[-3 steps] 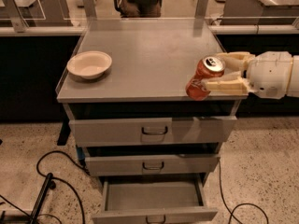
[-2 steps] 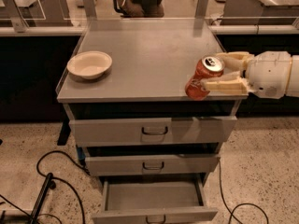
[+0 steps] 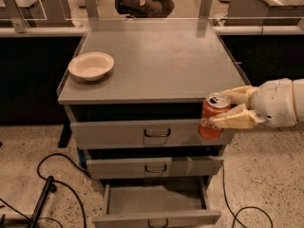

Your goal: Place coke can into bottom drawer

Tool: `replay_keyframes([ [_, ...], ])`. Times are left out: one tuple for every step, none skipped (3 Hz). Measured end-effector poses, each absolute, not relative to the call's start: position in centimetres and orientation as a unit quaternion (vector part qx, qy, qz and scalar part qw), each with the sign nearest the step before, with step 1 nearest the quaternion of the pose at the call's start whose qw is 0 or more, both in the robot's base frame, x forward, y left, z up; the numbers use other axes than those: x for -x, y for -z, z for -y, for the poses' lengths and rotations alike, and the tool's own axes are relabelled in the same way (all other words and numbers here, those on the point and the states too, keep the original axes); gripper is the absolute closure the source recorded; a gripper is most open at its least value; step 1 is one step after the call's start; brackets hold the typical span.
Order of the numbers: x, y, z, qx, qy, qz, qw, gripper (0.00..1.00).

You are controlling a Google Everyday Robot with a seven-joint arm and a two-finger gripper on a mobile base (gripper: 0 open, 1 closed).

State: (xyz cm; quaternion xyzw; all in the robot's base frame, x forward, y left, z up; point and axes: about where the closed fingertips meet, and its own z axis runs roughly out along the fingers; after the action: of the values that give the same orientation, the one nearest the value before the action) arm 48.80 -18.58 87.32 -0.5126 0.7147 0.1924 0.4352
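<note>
So the hand [image 3: 223, 109] is clamped around the coke can [image 3: 211, 120], holding it more or less upright in the air just off the front right corner of the bench [image 3: 156, 56], level with the top drawer [image 3: 156, 133]. The arm [image 3: 280, 102] reaches in sideways from the right. The pick-up looks done to me and the bottom drawer [image 3: 154, 199] sits pulled open well below, so what's left is lowering the can in there and letting go.
</note>
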Motion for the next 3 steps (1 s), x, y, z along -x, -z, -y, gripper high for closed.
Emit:
replay_keyframes([
  [-48.8,-87.3,18.6,0.513,-0.192,-0.715,0.435,1.00],
  [-49.4,-86.0,19.1,0.496,-0.173,-0.730,0.438,1.00],
  [-48.9,-81.0,19.8,0.451,-0.169,-0.760,0.437,1.00],
])
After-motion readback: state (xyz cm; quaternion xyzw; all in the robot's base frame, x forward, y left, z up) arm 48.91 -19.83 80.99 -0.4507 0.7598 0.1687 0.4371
